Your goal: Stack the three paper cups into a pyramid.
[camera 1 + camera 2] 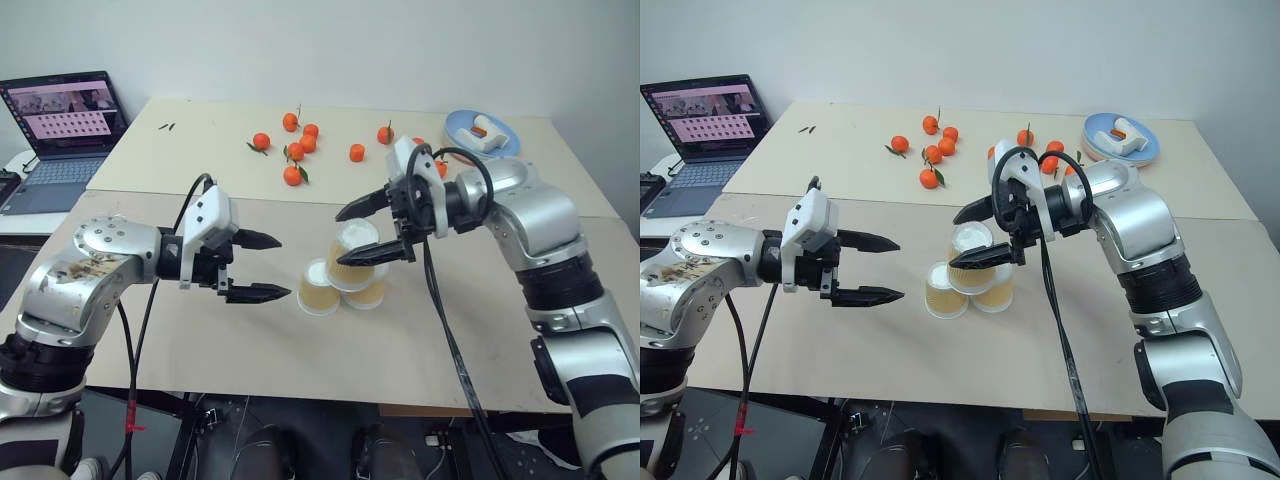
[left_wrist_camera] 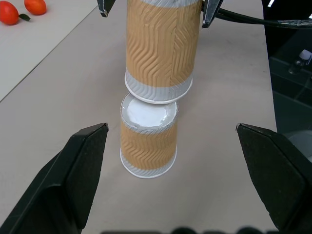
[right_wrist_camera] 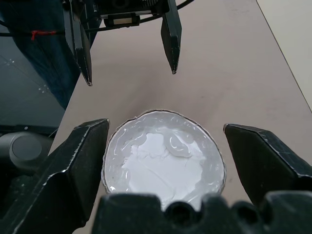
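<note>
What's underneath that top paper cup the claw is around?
The top cup sits upside down on two more upside-down cups: the left cup and the right cup. Their white bases are partly covered. The right claw stands open around it.

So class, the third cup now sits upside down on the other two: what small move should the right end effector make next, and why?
Probably back straight away from the top cup. The right end effector is open around it, and the cup rests on both lower cups, so any sideways brush could topple the pyramid.
</note>
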`<state>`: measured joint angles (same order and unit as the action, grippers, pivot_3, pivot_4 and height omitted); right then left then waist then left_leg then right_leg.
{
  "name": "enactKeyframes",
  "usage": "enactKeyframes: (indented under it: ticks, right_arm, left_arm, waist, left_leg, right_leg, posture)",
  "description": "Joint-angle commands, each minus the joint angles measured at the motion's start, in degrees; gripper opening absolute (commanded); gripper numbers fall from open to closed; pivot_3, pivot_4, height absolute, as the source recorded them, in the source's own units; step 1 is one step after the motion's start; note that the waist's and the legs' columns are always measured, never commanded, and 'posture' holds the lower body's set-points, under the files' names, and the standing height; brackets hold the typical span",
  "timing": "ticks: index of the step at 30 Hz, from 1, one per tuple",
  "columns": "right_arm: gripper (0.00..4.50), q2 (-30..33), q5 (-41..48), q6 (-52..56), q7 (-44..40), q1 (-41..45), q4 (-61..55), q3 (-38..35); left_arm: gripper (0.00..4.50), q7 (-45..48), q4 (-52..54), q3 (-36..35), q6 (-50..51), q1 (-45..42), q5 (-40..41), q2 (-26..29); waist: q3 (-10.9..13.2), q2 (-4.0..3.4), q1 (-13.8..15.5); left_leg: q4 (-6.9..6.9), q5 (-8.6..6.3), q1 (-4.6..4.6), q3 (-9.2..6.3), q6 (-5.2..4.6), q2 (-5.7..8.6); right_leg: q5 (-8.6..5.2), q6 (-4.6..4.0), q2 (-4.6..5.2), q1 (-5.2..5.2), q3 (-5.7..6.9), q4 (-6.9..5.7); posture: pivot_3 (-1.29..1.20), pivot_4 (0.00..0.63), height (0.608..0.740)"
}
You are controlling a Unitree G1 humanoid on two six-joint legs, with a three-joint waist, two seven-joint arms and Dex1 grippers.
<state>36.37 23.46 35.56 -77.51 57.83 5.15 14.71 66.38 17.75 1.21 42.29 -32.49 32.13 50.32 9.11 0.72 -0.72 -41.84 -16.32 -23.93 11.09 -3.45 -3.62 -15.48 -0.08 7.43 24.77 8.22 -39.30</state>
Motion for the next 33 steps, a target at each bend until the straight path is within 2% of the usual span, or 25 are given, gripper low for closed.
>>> enactKeyframes:
  ticks: [1, 7, 11, 14, 17, 19, 21, 23, 28, 33]
  right_arm:
    - [4.46, 0.3, 3.2, 1.3, -0.3, 2.6, -3.5, -4.3]
    - [4.46, -0.2, 13.2, 9.8, 2.5, 9.0, -7.0, -12.8]
    - [4.46, -2.5, 23.5, 18.2, 12.2, 16.4, -4.2, -24.1]
    - [4.46, -2.8, 26.5, 21.1, 23.9, 18.1, -1.6, -32.7]
    - [4.46, -1.1, 20.5, 18.9, 36.0, 12.9, -1.0, -36.5]
    - [4.46, 2.3, 10.9, 14.7, 41.5, 5.2, -2.4, -32.3]
    - [4.46, 6.5, -1.5, 10.1, 47.8, -7.5, -2.2, -24.4]
    - [4.46, 7.5, -7.8, 6.9, 51.5, -15.4, -2.3, -20.4]
    - [4.46, 1.5, -15.3, -4.4, 60.6, -25.5, 4.1, -19.7]
    - [4.46, -6.3, -15.4, -11.4, 70.5, -28.7, 9.5, -26.0]
  left_arm:
    - [4.50, -0.3, 1.4, -1.3, -0.2, -0.7, 1.0, 0.3]
    - [4.50, -1.7, 0.8, -2.3, -0.1, -0.1, 1.5, -0.6]
    - [4.50, -6.7, -0.4, -5.8, 0.6, 2.8, 1.5, -2.2]
    - [4.50, -18.0, -2.2, -12.5, 2.3, 5.0, 1.7, -7.7]
    - [4.50, -30.6, -2.5, -18.2, 1.9, 8.9, -1.2, -14.1]
    - [4.50, -38.2, -2.0, -20.4, 0.7, 11.5, -4.2, -18.0]
    - [4.50, -48.5, -3.0, -22.8, -3.6, 14.7, -9.3, -23.6]
    - [4.50, -54.7, -4.8, -23.9, -8.1, 16.6, -13.4, -27.0]
    - [4.50, -65.5, -13.3, -28.0, -19.4, 17.2, -18.9, -32.3]
    - [4.50, -68.4, -20.2, -28.4, -27.4, 16.6, -20.5, -33.1]
  waist:
    - [0.0, 0.00, 0.0]
    - [0.0, 0.00, 0.0]
    - [0.0, 0.00, 0.0]
    - [0.0, 0.03, 0.1]
    - [-0.1, 0.21, 0.3]
    - [-0.2, 0.37, 0.3]
    - [-0.3, 0.50, 0.6]
    - [-0.3, 0.58, 0.8]
    - [-0.2, 0.30, -0.2]
    - [-0.2, 0.31, -0.4]
  left_leg:
    - [0.00, 0.00, 0.00, 0.00, 0.00, 0.00]
    - [-0.09, 0.00, -0.34, 0.00, 0.00, 0.00]
    - [-0.07, 0.00, -0.34, 0.01, 0.00, 0.01]
    - [-0.06, 0.00, -0.30, -0.01, 0.00, 0.01]
    - [-0.06, 0.00, -0.18, -0.09, -0.01, 0.00]
    - [-0.04, 0.00, -0.08, -0.12, -0.01, 0.02]
    - [0.04, 0.00, 0.07, -0.18, 0.00, 0.06]
    - [0.16, -0.01, 0.15, -0.20, 0.00, 0.10]
    - [0.16, 0.05, 0.04, 0.02, 0.06, 0.09]
    - [0.11, 0.06, 0.21, 0.03, 0.09, -0.04]
  right_leg:
    - [0.00, 0.00, 0.00, 0.00, 0.00, 0.00]
    - [0.01, -0.01, 0.00, 0.38, -0.02, -0.14]
    - [0.01, -0.01, 0.00, 0.37, -0.01, -0.13]
    - [0.01, -0.01, 0.00, 0.31, -0.01, -0.12]
    - [0.02, -0.02, 0.02, 0.09, 0.04, -0.02]
    - [0.05, 0.00, 0.07, -0.10, 0.06, 0.09]
    - [0.05, 0.02, 0.13, -0.35, 0.15, 0.25]
    - [0.06, 0.05, 0.18, -0.44, 0.17, 0.32]
    - [0.05, 0.04, 0.14, -0.04, 0.00, -0.01]
    - [0.05, 0.04, 0.04, -0.24, 0.00, 0.01]
  posture:
    - [0.00, 0.150, 0.703]
    - [0.00, 0.150, 0.703]
    - [0.00, 0.150, 0.703]
    - [0.00, 0.150, 0.703]
    - [0.00, 0.150, 0.703]
    - [0.00, 0.150, 0.703]
    - [0.00, 0.150, 0.703]
    - [0.00, 0.150, 0.703]
    - [0.00, 0.150, 0.703]
    - [0.00, 0.150, 0.703]
